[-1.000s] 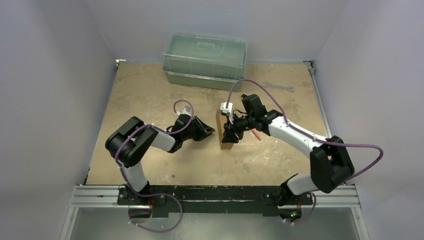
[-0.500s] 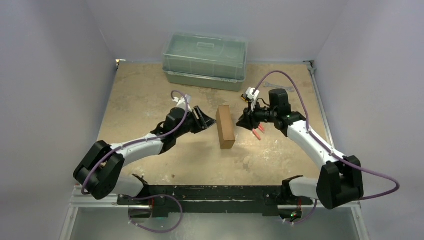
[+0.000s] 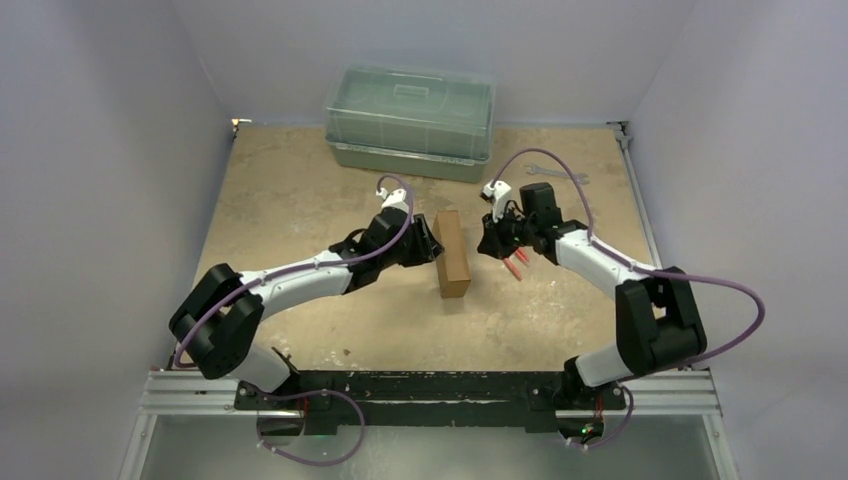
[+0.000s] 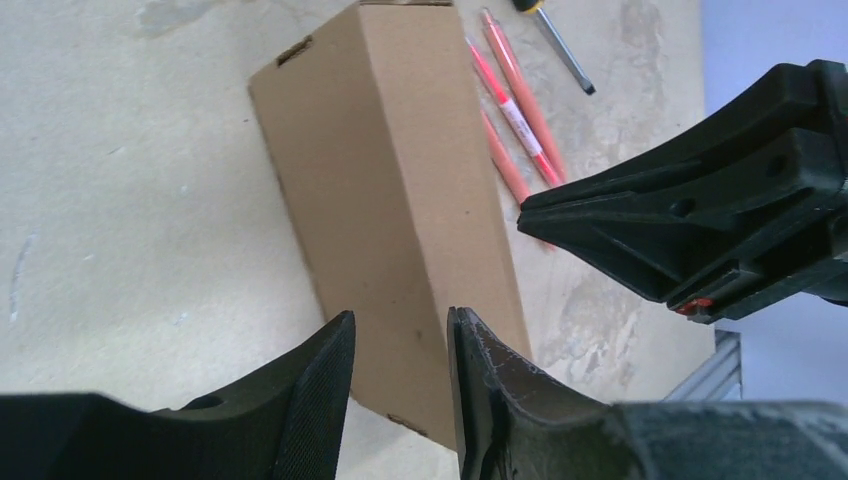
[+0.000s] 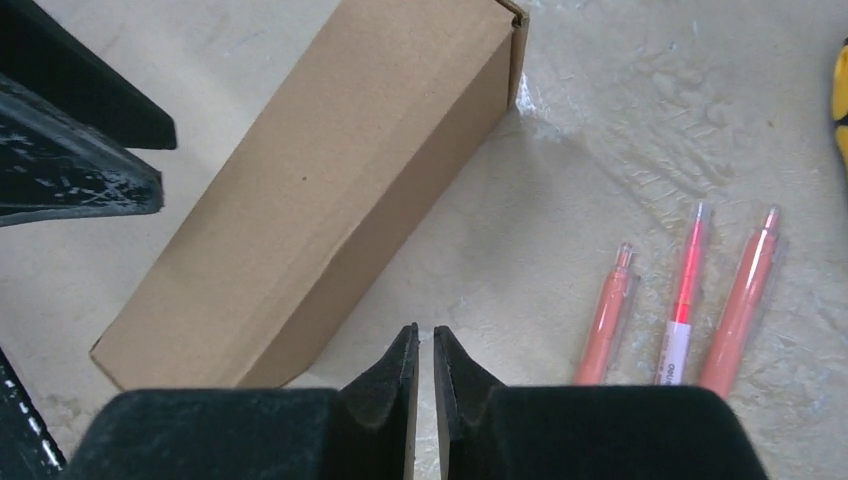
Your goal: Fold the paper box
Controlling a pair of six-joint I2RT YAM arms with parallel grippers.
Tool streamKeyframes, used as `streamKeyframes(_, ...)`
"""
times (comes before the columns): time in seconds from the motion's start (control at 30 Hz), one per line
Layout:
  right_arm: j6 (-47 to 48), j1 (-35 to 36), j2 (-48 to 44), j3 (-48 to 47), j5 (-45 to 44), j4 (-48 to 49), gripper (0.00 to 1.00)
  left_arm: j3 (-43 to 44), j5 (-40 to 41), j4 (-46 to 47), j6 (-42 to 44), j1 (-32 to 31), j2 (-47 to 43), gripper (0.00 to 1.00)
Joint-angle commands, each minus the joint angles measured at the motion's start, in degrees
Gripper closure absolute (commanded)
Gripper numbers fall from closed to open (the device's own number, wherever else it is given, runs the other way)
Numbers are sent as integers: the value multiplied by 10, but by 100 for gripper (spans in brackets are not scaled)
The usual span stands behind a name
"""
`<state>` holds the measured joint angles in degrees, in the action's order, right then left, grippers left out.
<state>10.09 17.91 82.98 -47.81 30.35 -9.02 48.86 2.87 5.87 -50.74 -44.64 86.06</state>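
The paper box (image 3: 452, 255) is a closed brown carton standing on its long narrow side mid-table, also seen in the left wrist view (image 4: 390, 190) and the right wrist view (image 5: 330, 170). My left gripper (image 3: 432, 248) is at the box's left side, open, its fingertips (image 4: 400, 318) just above the carton's top face with nothing between them. My right gripper (image 3: 487, 243) hovers just off the box's right side, shut with only a thin slit between its fingers (image 5: 419, 330) and nothing in them. It hangs over bare table beside the carton.
Three orange-red pens (image 3: 515, 262) lie right of the box, under the right gripper. A large translucent green lidded bin (image 3: 410, 120) stands at the back. A wrench (image 3: 555, 173) lies at the back right, and a screwdriver (image 4: 560, 45) lies near the pens.
My right gripper came off the box, drew back to the right, then closed its jaws. My left arm moved upward with its gripper still at the box's left side.
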Motion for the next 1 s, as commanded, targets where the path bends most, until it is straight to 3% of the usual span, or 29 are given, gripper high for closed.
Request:
streamKeyframes(0.0, 3, 36, 36, -57, -33, -10, 88, -12, 66, -30, 13, 2, -45, 62)
streamKeyframes(0.33, 73, 198, 102, -264, -25, -131, 89, -111, 222, -226, -15, 2, -325, 63)
streamKeyframes(0.47, 80, 225, 160, -299, 16, -159, 89, -137, 232, -282, -35, 2, -424, 62)
streamKeyframes(0.63, 126, 210, 132, -284, 77, -192, 85, -174, 191, -264, -40, 2, -476, 54)
streamKeyframes(0.73, 162, 162, 81, -257, 130, -206, 83, -186, 174, -230, -39, 3, -469, 50)
streamKeyframes(0.83, 166, 96, 22, -197, 203, -169, 81, -189, 156, -198, -31, 2, -442, 48)
streamKeyframes(0.97, 128, 59, -41, -88, 175, -82, 70, -182, 119, -158, -15, 3, -393, 43)
